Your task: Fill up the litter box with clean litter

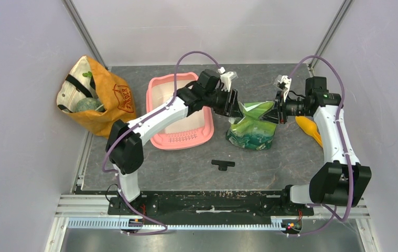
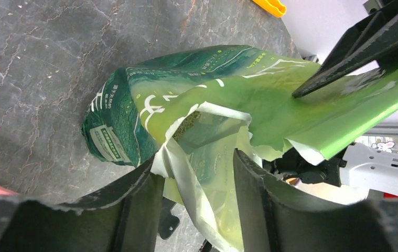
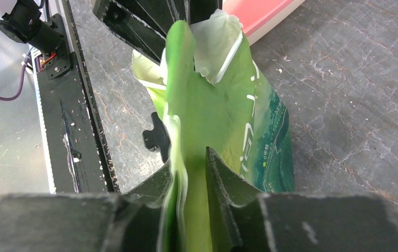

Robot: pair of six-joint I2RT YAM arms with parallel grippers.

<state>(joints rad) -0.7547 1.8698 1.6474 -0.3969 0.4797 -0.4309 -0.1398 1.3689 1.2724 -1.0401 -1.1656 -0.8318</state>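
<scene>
The pink litter box [image 1: 161, 97] lies at the back left of the mat, its pale inside showing no litter; its rim also shows in the right wrist view [image 3: 259, 13]. A glossy green foil bag [image 1: 251, 131] stands right of it, its top torn open. My right gripper [image 1: 276, 111] [image 3: 190, 159] is shut on the bag's top edge. My left gripper [image 1: 237, 105] [image 2: 194, 157] is partly open, with a torn flap of the bag [image 2: 202, 184] loose between its jaws. The litter is hidden inside the bag.
A yellow plastic scoop [image 1: 309, 128] lies on the mat right of the bag, under my right arm. An orange-tan fabric bag [image 1: 94, 97] stands at the far left. A small black T-shaped part [image 1: 223, 164] lies on the mat in front of the bag.
</scene>
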